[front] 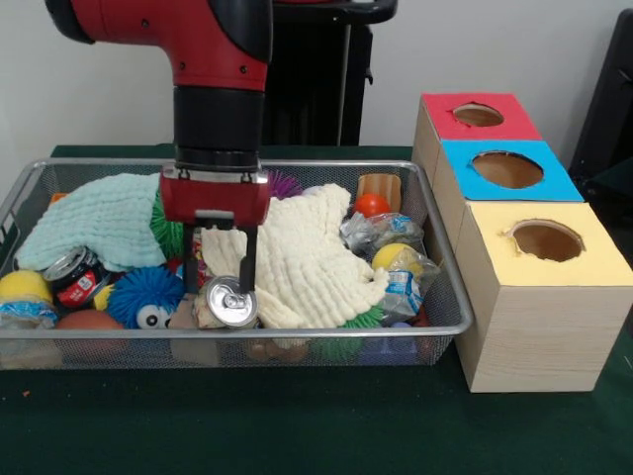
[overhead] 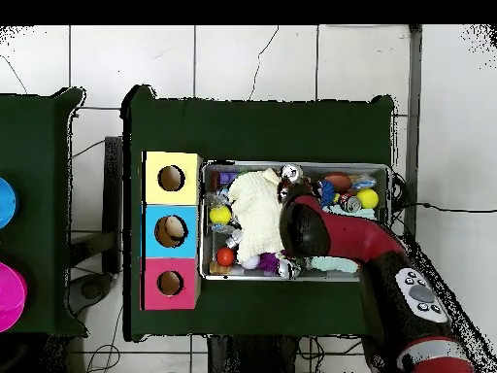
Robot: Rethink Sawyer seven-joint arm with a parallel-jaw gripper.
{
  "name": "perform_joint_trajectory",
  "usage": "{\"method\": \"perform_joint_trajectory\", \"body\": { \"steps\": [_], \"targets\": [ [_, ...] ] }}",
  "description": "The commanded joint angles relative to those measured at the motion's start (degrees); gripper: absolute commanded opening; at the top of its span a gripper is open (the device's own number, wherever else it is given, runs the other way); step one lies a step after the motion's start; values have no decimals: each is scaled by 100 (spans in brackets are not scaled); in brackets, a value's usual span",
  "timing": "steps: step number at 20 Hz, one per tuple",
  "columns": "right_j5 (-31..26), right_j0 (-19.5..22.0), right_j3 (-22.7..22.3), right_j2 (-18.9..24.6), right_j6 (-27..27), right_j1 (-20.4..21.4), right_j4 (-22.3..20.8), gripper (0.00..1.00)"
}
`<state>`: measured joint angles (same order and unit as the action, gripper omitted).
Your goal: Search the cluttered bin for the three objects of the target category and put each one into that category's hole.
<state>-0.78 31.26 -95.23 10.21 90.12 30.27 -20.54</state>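
Note:
The wire mesh bin (front: pixel 450 287) sits on the green table, full of toys, cans and towels; it also shows in the overhead view (overhead: pixel 296 163). My gripper (front: pixel 219 285) reaches down into the bin's front middle. Its fingers (front: pixel 247 259) stand apart, open, just behind a silver can (front: pixel 229 302) lying on its side. A small patch of white and red (front: pixel 202 249) shows between the fingers; I cannot tell if it is a spotted cloth. No spotted cloth shows clearly. The yellow-topped box's hole (front: pixel 546 239) is to the right of the bin and appears in the overhead view (overhead: pixel 172 179).
A cream waffle towel (front: pixel 297 252) covers the bin's middle and a mint-green towel (front: pixel 104 218) its left. A blue fuzzy toy (front: pixel 146 297), a red-labelled can (front: pixel 74 275), yellow balls (front: pixel 396 259) and a red ball (front: pixel 373 205) lie around. Blue-topped (front: pixel 506 170) and red-topped (front: pixel 478 116) boxes stand behind the yellow one.

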Motion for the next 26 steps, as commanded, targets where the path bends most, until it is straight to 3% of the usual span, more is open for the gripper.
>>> {"method": "perform_joint_trajectory", "body": {
  "steps": [1,8,12,16,19,26],
  "targets": [
    [501,-362,516,-554,684,-440,-192,100],
    [427,-314,516,-713,637,-566,-126,100],
    [349,-470,260,-1009,809,-237,17,100],
    [257,-270,-255,-674,830,421,-60,100],
    [82,-425,-537,-879,1039,718,156,100],
    [138,-656,-898,-1268,1515,397,665,100]
  ]
}}
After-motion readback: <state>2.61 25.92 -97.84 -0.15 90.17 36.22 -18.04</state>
